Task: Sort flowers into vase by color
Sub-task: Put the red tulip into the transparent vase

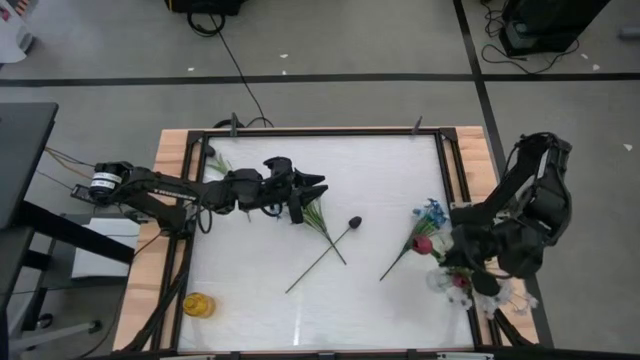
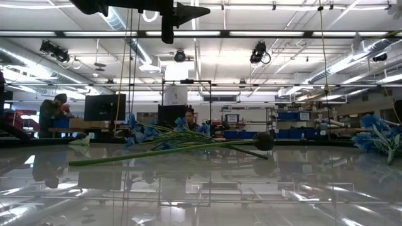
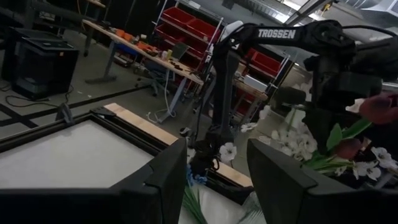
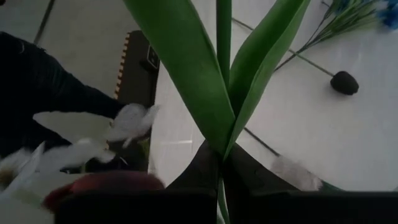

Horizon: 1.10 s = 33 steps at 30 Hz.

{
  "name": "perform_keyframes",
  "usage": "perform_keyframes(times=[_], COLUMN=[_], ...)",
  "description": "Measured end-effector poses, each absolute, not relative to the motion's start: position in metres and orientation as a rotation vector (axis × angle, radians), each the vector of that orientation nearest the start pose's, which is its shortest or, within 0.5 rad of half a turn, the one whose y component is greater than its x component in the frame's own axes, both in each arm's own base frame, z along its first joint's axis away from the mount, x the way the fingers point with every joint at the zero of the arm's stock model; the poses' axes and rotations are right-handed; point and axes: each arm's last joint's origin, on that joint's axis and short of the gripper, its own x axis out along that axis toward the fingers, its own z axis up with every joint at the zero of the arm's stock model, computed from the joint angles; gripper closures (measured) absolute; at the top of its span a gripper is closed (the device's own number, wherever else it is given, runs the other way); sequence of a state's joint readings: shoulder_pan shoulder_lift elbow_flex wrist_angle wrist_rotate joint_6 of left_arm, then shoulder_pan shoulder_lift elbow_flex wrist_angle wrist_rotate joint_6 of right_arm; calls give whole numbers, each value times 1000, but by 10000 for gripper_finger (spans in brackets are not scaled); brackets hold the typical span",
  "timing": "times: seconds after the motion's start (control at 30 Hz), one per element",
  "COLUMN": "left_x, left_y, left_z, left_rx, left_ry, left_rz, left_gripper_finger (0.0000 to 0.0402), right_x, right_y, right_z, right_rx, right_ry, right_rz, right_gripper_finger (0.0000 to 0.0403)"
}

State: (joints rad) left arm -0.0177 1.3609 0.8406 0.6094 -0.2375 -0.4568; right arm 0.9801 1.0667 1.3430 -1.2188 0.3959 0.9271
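A blue-blossom sprig [image 1: 318,216] and a blackish bud [image 1: 354,222] on a long thin stem lie crossed on the white table's middle, resting on their sides. The bud also shows in the low view [image 2: 264,141]. My left gripper [image 1: 312,190] hangs open high above the blue sprig, touching nothing. My right gripper [image 4: 221,168], at the table's right side, is shut on a green tulip stem. A dark red tulip bud [image 1: 423,243] and blue blossoms [image 1: 431,211] sit just left of it. White blossoms [image 1: 505,296] bunch under that arm. My right gripper pinches the tulip's green stem [image 4: 221,163] between its two fingers, right where two long leaves [image 4: 186,68] branch off. Stem and leaves stretch away from the fingers, over the table toward its middle. The thin stem end [image 1: 386,274] shows left of the gripper.
A small yellow container [image 1: 198,305] stands near the table's near left corner. A dark frame [image 1: 320,132] runs around the white surface, with wooden strips [image 1: 172,150] outside it. White blossoms [image 4: 93,127] and a red bud [image 4: 106,182] crowd close beside my right gripper.
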Motion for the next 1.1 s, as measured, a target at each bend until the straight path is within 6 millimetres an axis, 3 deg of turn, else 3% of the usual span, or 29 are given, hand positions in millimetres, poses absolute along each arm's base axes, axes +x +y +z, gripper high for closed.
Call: perform_keyframes(times=[0.3, 0.4, 0.6, 0.8, 1.1], left_x=[303, 312, 359, 402, 450], left_y=[-2, -12, -35, -45, -60], left_z=[308, 314, 338, 355, 350], left_rx=[-495, -467, -331, -281, -314], left_ry=[-210, -204, -181, -182, -198], left_rz=[146, 99, -2, -93, -255], left_gripper_finger=[228, 228, 228, 228, 228], right_x=[100, 99, 99, 99, 100], right_y=[138, 139, 139, 138, 136], right_z=[382, 382, 382, 382, 382], right_rx=[293, 291, 287, 276, 287], right_ry=[866, 867, 860, 837, 795], right_rz=[114, 123, 115, 90, 43], right_gripper_finger=[390, 390, 390, 390, 390])
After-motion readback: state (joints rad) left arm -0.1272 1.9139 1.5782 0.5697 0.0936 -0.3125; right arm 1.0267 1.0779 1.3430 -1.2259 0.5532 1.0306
